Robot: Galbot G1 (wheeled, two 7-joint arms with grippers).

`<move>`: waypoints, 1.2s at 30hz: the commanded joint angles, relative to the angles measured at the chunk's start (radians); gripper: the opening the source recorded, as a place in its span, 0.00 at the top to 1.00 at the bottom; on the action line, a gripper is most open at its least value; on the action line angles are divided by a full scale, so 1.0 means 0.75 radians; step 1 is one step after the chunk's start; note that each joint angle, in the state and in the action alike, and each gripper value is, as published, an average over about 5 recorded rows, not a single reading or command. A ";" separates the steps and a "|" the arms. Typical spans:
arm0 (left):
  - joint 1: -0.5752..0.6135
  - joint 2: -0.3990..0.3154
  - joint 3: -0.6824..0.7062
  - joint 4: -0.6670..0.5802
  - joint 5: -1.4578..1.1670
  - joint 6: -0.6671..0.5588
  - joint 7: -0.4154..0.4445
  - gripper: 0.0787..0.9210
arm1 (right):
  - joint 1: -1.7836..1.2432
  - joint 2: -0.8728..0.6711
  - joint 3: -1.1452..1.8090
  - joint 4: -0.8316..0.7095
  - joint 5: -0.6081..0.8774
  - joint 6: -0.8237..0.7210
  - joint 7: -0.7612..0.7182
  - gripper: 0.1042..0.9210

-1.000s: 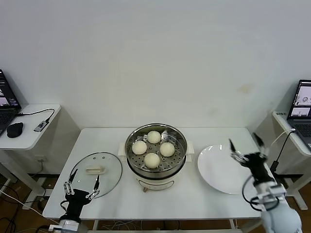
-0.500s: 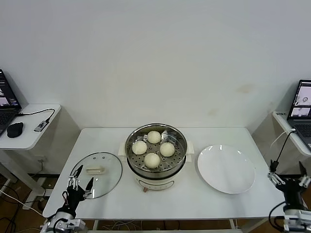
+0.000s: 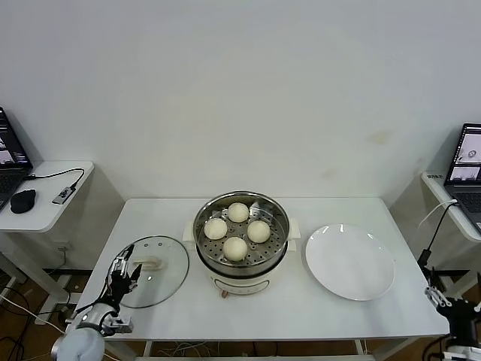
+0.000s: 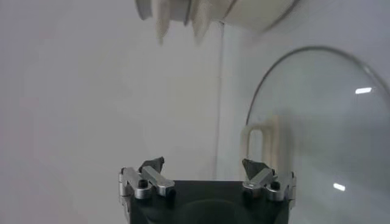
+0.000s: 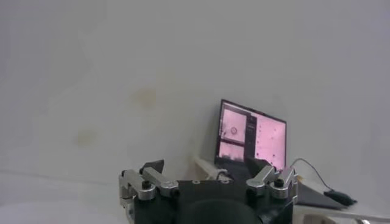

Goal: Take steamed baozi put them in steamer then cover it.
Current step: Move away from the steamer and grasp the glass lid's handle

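Four baozi (image 3: 237, 230) sat in the steamer (image 3: 241, 239) at table (image 3: 301, 308) centre, on the perforated tray: one far, one near, one left, one right, close together. Steamer was uncovered. Cover (image 3: 152, 270) lay flat on the table to the steamer's left, w/ its cream handle (image 3: 147, 264) up, rim just beside the steamer base, not on it. White plate (image 3: 349, 261) lay right of the steamer, apart from it.

Left gripper (image 3: 122, 277) was at the near-left edge of the cover, well above the table, fingers apart, nothing between them. In the left wrist view, the fingers (image 4: 152, 165) pointed toward the cover (image 4: 317, 122), handle (image 4: 261, 146) just beyond one fingertip; no contact w/ the glass. Steamer base (image 4: 213, 13) showed farther off in that view.

Right gripper (image 3: 443, 298) was off the table's near-right corner, above table level, well apart from plate and steamer, fingers apart, holding nothing. Its wrist view faced the wall and a laptop (image 5: 251, 139) on the side desk; fingers (image 5: 153, 166) spread, empty.

Side desk at far left held a mouse (image 3: 22, 201) and a laptop corner.
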 commanded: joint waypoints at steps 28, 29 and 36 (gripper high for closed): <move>-0.316 -0.008 0.145 0.320 0.090 0.004 0.034 0.26 | -0.016 0.038 0.019 -0.048 -0.044 0.011 0.007 0.12; -0.318 -0.008 0.147 0.324 0.089 0.003 0.036 0.29 | -0.015 0.039 0.016 -0.049 -0.046 0.011 0.006 0.12; -0.337 -0.018 0.159 0.358 0.079 -0.001 0.033 0.52 | -0.018 0.044 0.006 -0.051 -0.054 0.013 0.006 0.12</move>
